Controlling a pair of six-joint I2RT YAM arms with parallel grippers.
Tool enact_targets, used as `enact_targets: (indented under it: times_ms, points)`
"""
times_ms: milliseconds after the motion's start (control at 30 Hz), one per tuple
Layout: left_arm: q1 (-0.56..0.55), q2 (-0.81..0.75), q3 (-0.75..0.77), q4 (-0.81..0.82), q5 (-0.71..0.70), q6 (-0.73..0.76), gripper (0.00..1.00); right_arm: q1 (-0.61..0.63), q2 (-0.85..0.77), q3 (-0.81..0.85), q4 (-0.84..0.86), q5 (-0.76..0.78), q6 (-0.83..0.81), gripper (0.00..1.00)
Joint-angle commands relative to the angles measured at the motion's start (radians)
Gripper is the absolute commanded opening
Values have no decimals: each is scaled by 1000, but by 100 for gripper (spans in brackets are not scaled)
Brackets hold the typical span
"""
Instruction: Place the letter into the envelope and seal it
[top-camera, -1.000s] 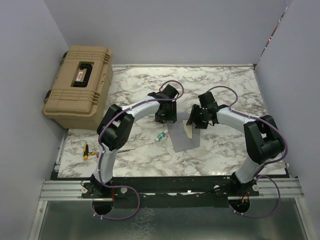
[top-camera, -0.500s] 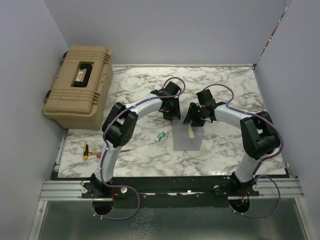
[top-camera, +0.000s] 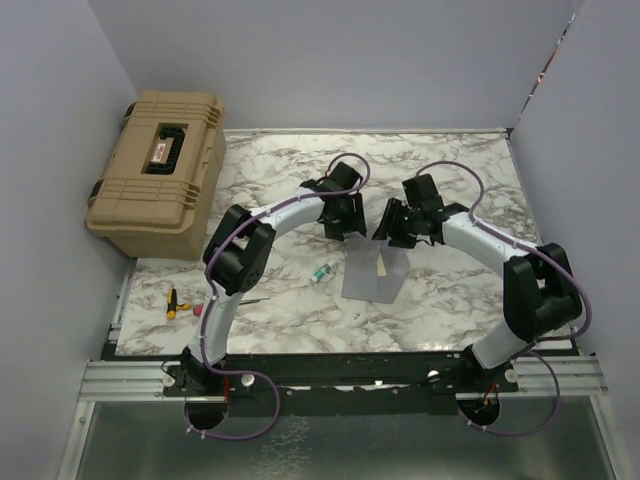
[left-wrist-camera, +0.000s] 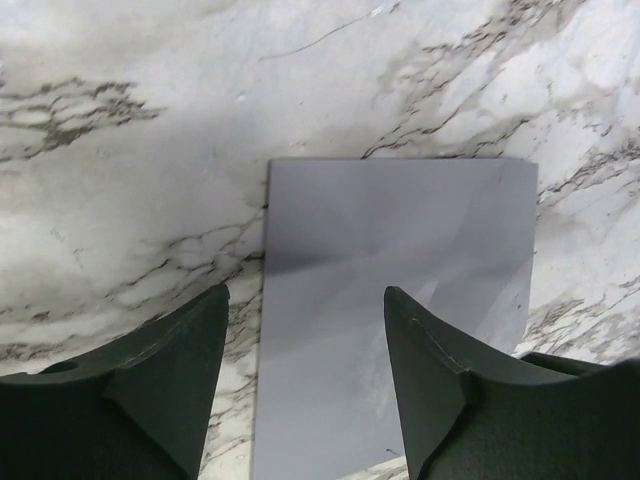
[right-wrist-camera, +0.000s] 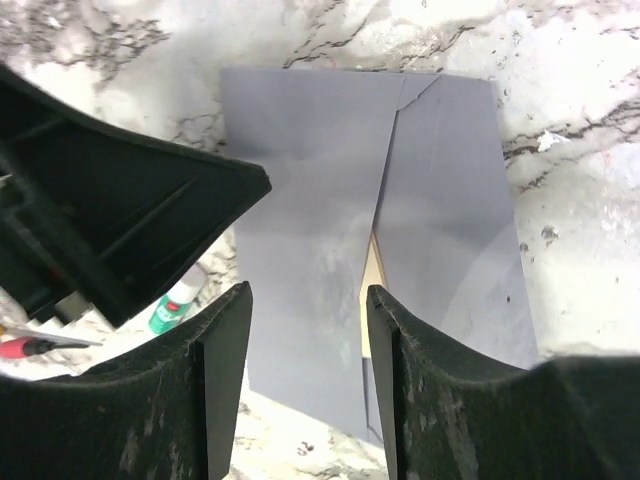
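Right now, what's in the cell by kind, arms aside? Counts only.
Paper: 2 (envelope, letter showing as a sliver between the flaps)
Glue stick: 1
Small hand tools: 2 (yellow-black tool, red-handled tool)
Tan case: 1
Total: 6
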Motion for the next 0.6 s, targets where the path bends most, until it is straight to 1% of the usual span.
enact_targets:
  times_ms: [0,100,267,433,533,567]
  points:
    - [1,-80,-69,-29,-5,9,65,-7,-65,-49,-77,17,36,54]
    - [-11,-116,-118,-34,-23,10,67,-7,-72,-83,-73,-15,59,55]
    - [-36,-134,-180,-44,7,-16,66,-7,-75,-116,-54,-39,69,57]
    - [-55,-102,-171,-44,17,-15,62,-7,-35,-137,-6,-66,67,57]
    - [-59,-81,-162,-45,39,-17,58,-7,-12,-150,15,-99,67,57]
    - [-60,-76,-162,-46,48,-17,55,-7,-9,-155,15,-103,68,57]
